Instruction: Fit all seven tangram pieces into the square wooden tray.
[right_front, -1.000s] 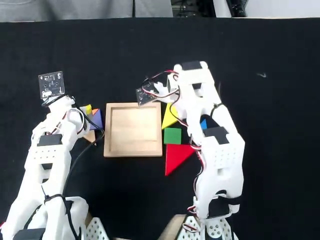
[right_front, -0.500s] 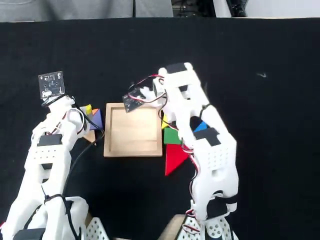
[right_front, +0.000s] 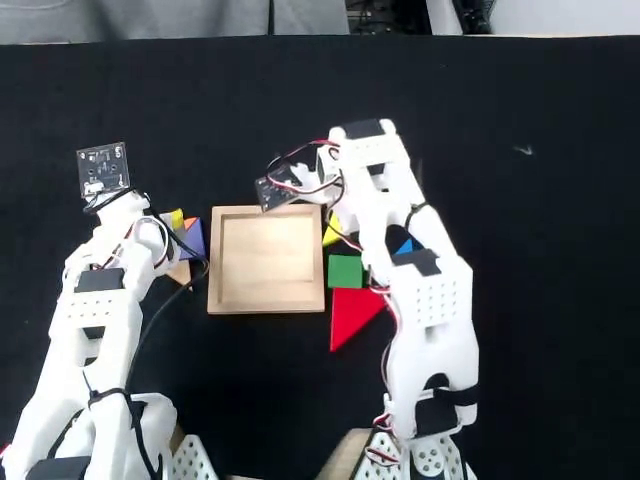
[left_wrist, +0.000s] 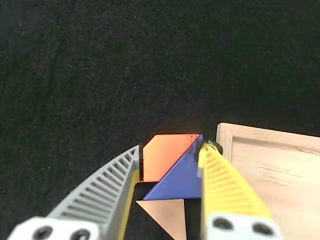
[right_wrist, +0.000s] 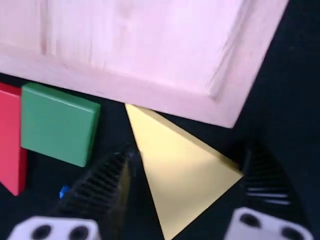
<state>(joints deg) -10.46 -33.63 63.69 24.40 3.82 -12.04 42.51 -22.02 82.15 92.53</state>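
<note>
Gripper on right (right_wrist: 187, 152) — shifted back over yellow triangle (right_wrist: 177, 172).

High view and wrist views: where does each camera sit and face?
High view: above the table, looking down on wooden tray, left arm, right arm.
Left wrist view: on left wrist, looking past open left tool at blue triangle.
Right wrist view: on right wrist, looking past open right tool at yellow triangle.
Shared: all show the wooden tray.

Even bright light (wrist views soft)
</note>
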